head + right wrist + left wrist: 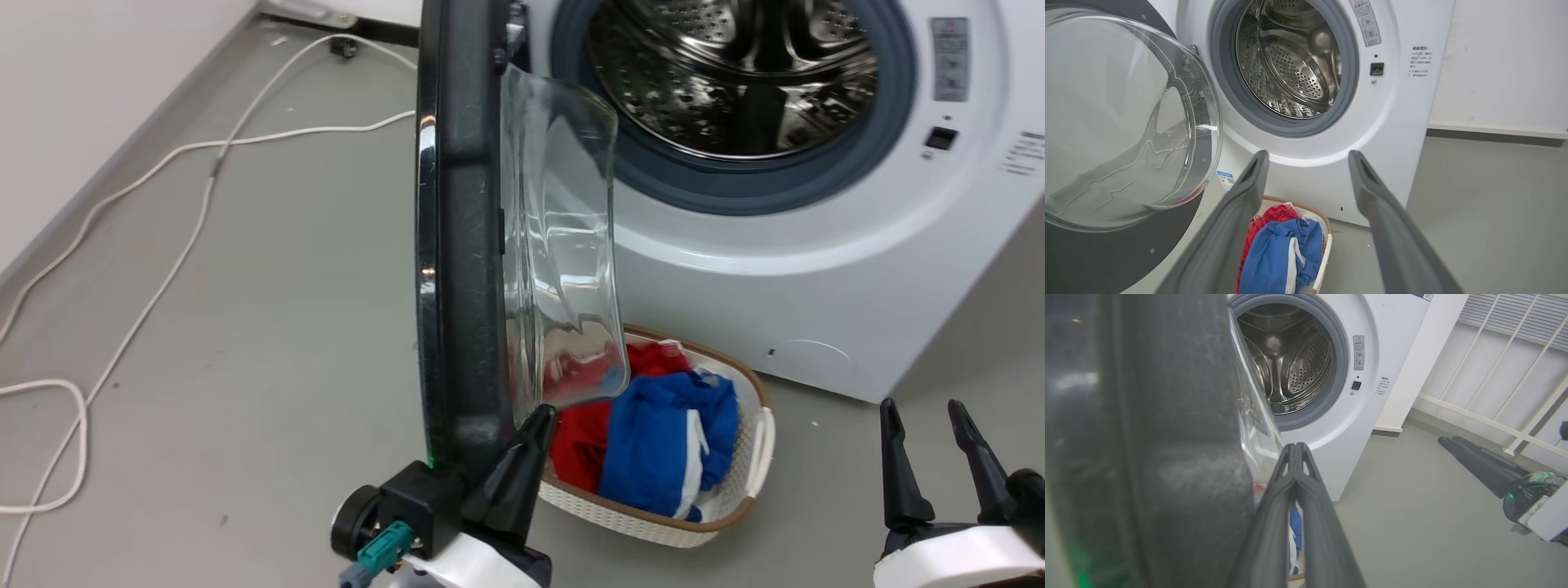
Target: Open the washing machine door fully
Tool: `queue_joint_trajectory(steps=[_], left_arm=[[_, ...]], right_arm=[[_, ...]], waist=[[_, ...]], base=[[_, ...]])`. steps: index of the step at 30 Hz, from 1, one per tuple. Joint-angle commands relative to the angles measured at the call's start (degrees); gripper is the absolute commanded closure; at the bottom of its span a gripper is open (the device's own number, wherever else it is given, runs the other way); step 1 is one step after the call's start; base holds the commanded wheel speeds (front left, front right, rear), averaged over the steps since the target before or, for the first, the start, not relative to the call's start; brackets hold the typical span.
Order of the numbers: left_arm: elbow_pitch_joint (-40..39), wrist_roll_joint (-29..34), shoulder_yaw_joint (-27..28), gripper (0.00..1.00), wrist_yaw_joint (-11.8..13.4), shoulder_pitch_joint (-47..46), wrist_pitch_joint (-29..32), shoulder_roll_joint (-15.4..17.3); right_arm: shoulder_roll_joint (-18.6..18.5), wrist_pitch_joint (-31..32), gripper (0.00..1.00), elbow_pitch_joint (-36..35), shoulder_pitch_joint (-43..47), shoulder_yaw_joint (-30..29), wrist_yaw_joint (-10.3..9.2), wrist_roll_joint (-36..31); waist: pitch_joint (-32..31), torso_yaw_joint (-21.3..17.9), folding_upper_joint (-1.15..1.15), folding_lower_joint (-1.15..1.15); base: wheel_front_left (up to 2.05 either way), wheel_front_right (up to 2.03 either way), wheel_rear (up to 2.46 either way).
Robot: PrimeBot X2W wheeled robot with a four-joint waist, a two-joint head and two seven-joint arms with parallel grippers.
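Head view: door [461,245] stands swung out from the machine [816,286], seen edge-on at centre, its glass bowl [563,245] bulging right. Drum [735,73] open behind, far right. Left gripper [539,420] at the door's near lower edge, on the bowl side, both fingers together, pointing up along the rim. Right gripper [922,416] near right over the floor [245,367], fingers spread, holding nothing, well apart from the door. Basket [755,441] of red and blue clothes [661,441] sits below the bowl, just before the machine. White cable [163,269] trails on the floor at left. Left wrist view: left gripper [1295,449] fingers pressed together at the tips, nothing between them, just beside the door's black rim [1147,457]; cannot tell whether they touch it. Right wrist view: right gripper [1306,157] wide apart, empty, aimed at the machine front; door [1126,253] at left, basket [1327,245] below between the fingers.
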Motion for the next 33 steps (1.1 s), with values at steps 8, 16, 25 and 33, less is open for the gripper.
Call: queue_joint_trajectory(steps=[8,16,25,33], left_arm=[[0.5,-1.3,4.0,1.0,1.7,1.1,-1.0,2.4],[4.7,-5.1,10.5,1.0,0.9,-1.2,-2.8,5.2],[15.0,-10.6,19.7,1.0,-0.7,-6.7,-6.2,7.9],[25.3,-14.4,26.1,1.0,-4.8,-13.4,-8.6,10.8]], right_arm=[[0.0,0.2,0.0,-1.2,-0.2,-0.3,0.0,-0.6],[0.0,0.8,0.0,-3.5,-1.0,0.4,-0.01,-2.2],[0.0,3.3,0.0,-8.4,-3.5,1.7,-0.01,-5.5],[-0.3,5.7,0.0,-11.5,-5.6,1.0,-0.01,-7.2]], waist=[[0.5,7.1,0.0,0.0],[1.6,9.1,0.0,0.0],[5.7,7.0,0.0,0.0],[10.8,4.9,0.0,0.0]], base=[[0.0,0.0,0.0],[0.0,0.0,0.0],[0.0,0.0,0.0],[0.0,0.0,0.0]])
